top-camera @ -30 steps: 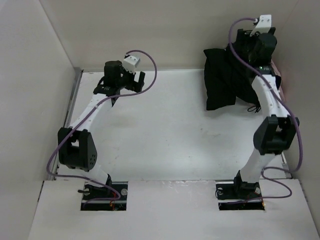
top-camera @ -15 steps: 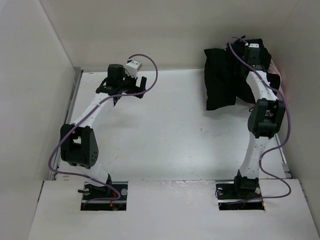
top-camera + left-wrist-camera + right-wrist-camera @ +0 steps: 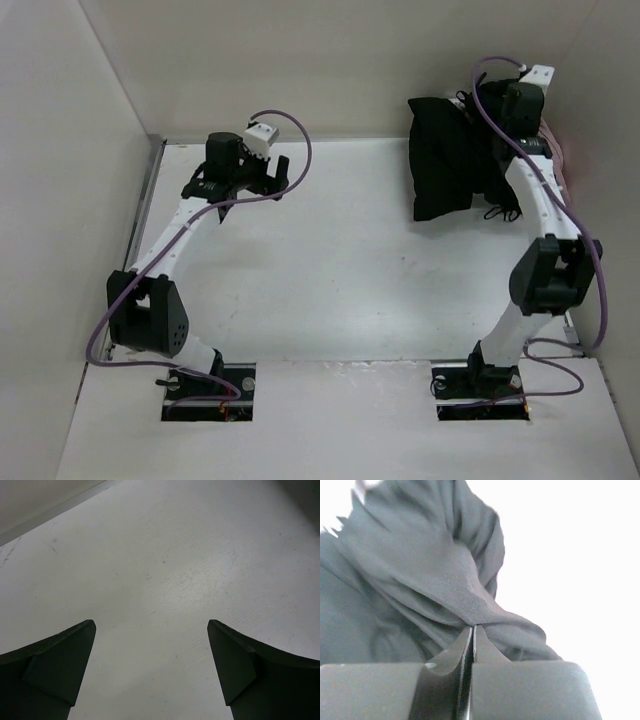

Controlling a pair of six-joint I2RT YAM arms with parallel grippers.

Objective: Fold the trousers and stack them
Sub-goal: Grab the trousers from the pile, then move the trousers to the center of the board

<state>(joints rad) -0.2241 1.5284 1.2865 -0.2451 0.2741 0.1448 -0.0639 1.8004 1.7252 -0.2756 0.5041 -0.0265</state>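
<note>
White tabletop (image 3: 330, 270) enclosed by pale walls (image 3: 330, 60) at the left, back and right, seen from above with both arm bases at the near edge. Trousers (image 3: 445, 160): a bunched black mass at the far right corner of the table, its upper part showing against the back wall, its lower edge resting on the surface; a thin drawstring (image 3: 505, 213) trails onto the table just beside that edge. Right gripper (image 3: 473, 627): reaches over the far right side of the heap; in the right wrist view its two fingers are pressed together with almost no gap, and a gathered fold of the black fabric runs straight into the tips, so the jaws are closed on the trousers, with creases fanning up and away from the pinch. Left gripper (image 3: 151, 625): held over bare table at the far left, well apart from the garment; its fingers stand wide apart with nothing between them, only the white surface visible in the gap. Purple cable (image 3: 300, 140) loops from each wrist down along its arm
</note>
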